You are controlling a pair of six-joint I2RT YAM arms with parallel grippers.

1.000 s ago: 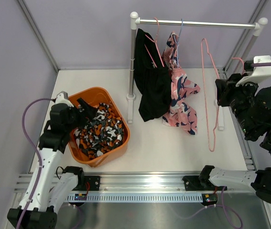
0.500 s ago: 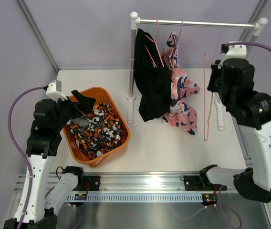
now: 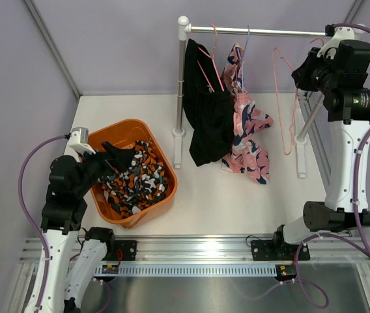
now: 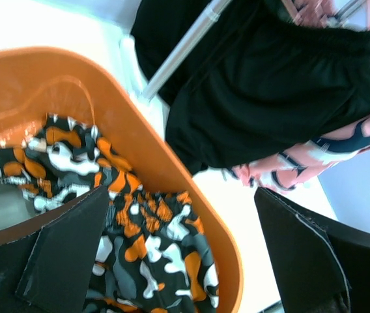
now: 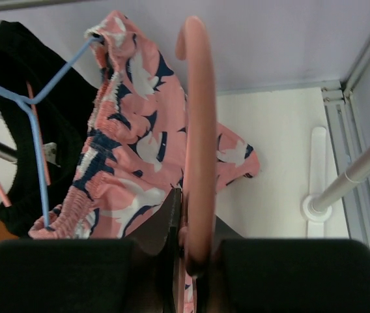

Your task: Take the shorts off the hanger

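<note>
The shorts: the black pair (image 3: 206, 124) and the pink pair (image 3: 250, 140) hang from the rail (image 3: 263, 30), left of the right jaws. The camouflage pair (image 4: 162, 241) lies in the orange basket (image 4: 22, 91) just beneath the left jaws, which gape wide. The right jaws are clamped on a pink hanger (image 5: 198, 130).

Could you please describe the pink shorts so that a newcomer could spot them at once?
Find the metal clothes rail at the back of the table. Two garments hang near its left post; the pink shorts are the right-hand one, on a blue hanger. Navy-and-white blotches set them apart from the plain black shorts beside them and the bare pink hanger farther right.
</note>
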